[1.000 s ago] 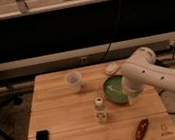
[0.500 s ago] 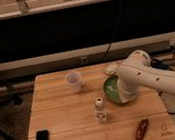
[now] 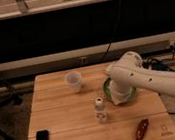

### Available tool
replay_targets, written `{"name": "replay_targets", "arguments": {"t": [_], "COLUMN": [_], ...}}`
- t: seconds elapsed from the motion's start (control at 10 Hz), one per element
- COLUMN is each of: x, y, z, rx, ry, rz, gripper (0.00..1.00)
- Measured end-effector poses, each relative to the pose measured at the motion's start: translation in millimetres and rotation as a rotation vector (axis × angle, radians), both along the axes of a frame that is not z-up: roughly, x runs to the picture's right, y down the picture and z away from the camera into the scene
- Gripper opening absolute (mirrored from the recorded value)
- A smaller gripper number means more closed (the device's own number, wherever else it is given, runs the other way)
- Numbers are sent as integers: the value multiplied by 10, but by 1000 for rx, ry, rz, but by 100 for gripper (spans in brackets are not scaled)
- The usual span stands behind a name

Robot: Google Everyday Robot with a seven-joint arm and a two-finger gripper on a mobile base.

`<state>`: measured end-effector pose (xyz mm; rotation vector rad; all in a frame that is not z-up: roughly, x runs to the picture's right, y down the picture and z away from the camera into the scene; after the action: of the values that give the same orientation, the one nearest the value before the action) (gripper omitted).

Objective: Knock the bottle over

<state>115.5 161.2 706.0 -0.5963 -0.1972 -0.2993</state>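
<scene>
- The bottle (image 3: 101,109) stands upright, long axis vertical, mid-table, nearer than the cup (image 3: 73,81).
- My gripper (image 3: 120,95) sits over the green bowl (image 3: 106,87), just right of the bottle, slightly farther.
- Finger state: cannot tell.
- I judge a leftward sweep tips it.

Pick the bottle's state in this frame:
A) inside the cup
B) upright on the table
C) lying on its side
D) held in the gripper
B: the bottle stands upright, cap up, on the table, left of the gripper over the green bowl.
</scene>
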Motion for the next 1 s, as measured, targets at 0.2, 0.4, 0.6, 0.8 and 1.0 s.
{"name": "replay_targets", "arguments": {"t": [0.2, 0.4, 0.6, 0.8, 1.0], "x": [-131, -284, -422, -583, -734], "y": [11, 42, 64, 68, 75], "z": [1, 0, -27, -87, -141], "rx": [-4, -16, -35, -57, -69], "ry": [-30, -70, -103, -150, -195], "rz": [-21, -43, -63, -77, -95], "gripper": [0, 0, 0, 0, 0]}}
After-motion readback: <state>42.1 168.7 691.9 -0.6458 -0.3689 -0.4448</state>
